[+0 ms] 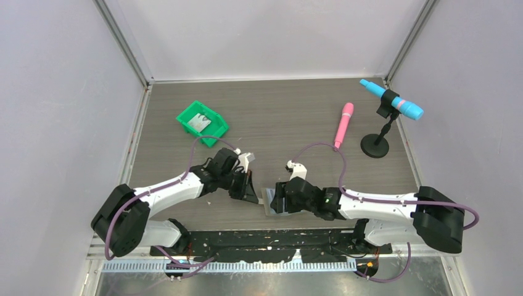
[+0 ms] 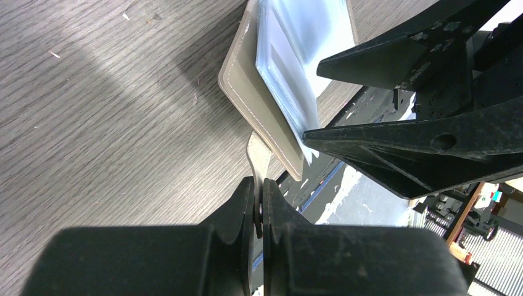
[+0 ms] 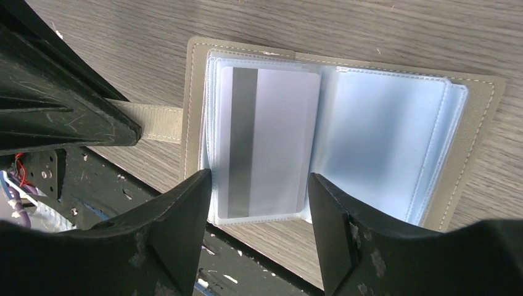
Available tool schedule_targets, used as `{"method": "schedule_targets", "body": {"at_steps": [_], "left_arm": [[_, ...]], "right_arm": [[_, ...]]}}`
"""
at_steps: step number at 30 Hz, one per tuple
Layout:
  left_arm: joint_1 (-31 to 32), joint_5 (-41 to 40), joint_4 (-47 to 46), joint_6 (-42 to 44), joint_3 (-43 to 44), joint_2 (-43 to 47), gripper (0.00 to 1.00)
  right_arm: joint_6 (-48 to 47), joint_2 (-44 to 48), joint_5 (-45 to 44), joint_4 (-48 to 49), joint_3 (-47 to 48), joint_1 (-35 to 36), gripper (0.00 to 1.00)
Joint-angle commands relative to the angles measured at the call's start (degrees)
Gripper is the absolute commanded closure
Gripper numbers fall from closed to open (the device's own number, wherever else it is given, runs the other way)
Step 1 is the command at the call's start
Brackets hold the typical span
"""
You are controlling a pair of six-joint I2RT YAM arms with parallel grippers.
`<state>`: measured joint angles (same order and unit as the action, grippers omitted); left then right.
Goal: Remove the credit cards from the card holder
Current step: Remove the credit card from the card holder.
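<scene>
The card holder (image 3: 475,132) lies open at the table's near edge, with a grey-beige cover and pale blue clear sleeves; it also shows in the top view (image 1: 269,203). A pale grey credit card (image 3: 271,142) with a dark stripe sits in the left sleeve. My left gripper (image 2: 259,206) is shut on the holder's grey tab (image 2: 259,154). My right gripper (image 3: 259,188) is open, its fingers straddling the near edge of the card's sleeve without gripping it. In the top view both grippers, left (image 1: 251,196) and right (image 1: 279,202), meet at the holder.
A green bin (image 1: 213,131) with a grey card (image 1: 198,123) in it stands at the back left. A pink marker-like stick (image 1: 343,125) and a blue microphone (image 1: 392,100) on a black stand (image 1: 375,148) are at the back right. The table's near edge (image 3: 259,240) runs right under the holder.
</scene>
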<state>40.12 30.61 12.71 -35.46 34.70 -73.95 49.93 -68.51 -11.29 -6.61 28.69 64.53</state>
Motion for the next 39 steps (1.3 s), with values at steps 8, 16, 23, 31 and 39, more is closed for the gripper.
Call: {"method": "schedule_targets", "body": {"at_steps": [8, 16, 23, 31, 39], "left_arm": [[0.2, 0.6, 0.6, 1.0, 2.2, 0.3, 1.0], [0.1, 1.6, 1.1, 0.5, 2.7, 0.7, 1.0], [0.2, 1.6, 2.0, 0.4, 3.2, 2.2, 1.0], [0.1, 1.0, 4.2, 1.9, 3.2, 2.8, 1.0], [0.1, 1.2, 2.8, 1.2, 2.4, 2.5, 1.0]], "right_arm": [[-0.6, 4.0, -2.8, 0.8, -0.9, 0.3, 0.3], [-1.0, 2.3, 0.1, 2.4, -0.5, 0.3, 0.35], [-1.5, -1.0, 2.7, 4.0, 2.0, 0.5, 0.29], [0.3, -3.3, 3.0, 5.0, 0.9, 0.6, 0.43], [-1.1, 2.2, 2.7, 4.1, 0.3, 0.8, 0.38]]}}
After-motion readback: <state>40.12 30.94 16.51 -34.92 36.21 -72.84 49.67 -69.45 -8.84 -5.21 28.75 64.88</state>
